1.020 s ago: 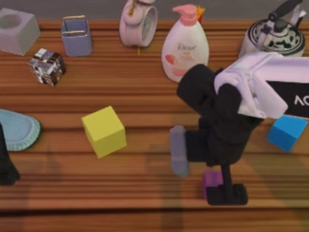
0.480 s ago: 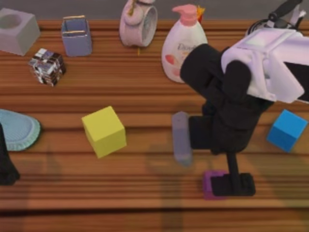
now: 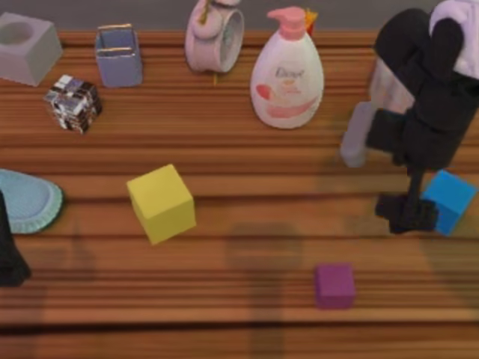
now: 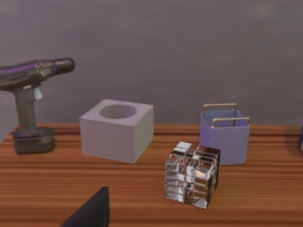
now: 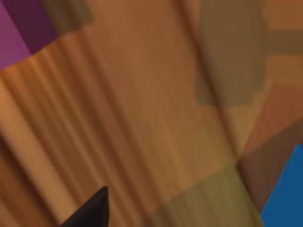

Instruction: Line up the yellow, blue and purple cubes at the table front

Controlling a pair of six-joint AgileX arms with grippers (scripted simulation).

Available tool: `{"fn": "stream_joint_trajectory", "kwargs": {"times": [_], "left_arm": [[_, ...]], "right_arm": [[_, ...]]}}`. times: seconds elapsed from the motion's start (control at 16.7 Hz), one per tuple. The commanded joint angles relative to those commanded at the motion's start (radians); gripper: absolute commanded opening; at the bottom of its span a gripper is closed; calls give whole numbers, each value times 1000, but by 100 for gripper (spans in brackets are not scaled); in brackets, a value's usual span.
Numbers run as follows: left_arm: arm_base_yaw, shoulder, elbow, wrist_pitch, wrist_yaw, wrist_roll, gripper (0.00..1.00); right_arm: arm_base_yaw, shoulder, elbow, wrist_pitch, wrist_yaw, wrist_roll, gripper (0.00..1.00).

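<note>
Purple cube [image 3: 334, 285] sits free at the worktop [image 3: 247, 329] front; yellow cube [image 3: 161, 203] mid-left. Our right gripper [image 3: 410, 212], spread and empty, hangs beside blue cube [image 3: 449, 200]. Next: straddle blue, clamp. Left gripper [image 3: 9, 258] parked left.

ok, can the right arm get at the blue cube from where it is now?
Probably yes. The right gripper hangs right beside the blue cube, overlapping its near edge in the top view, with bare table around. The purple cube sits apart, out of the way.
</note>
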Motion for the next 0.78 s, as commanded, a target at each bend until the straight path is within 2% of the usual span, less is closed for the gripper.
{"fn": "stream_joint_trajectory", "kwargs": {"times": [0.18,0.3,0.78], "left_arm": [[0,0,0,0,0,0,100],[0,0,0,0,0,0,100],[0,0,0,0,0,0,100]], "right_arm": [[-152,39,46,-8,6,40,100],[-202,52,66,-8,8,57,100],[-209,66,38,33,9,62,100]]}}
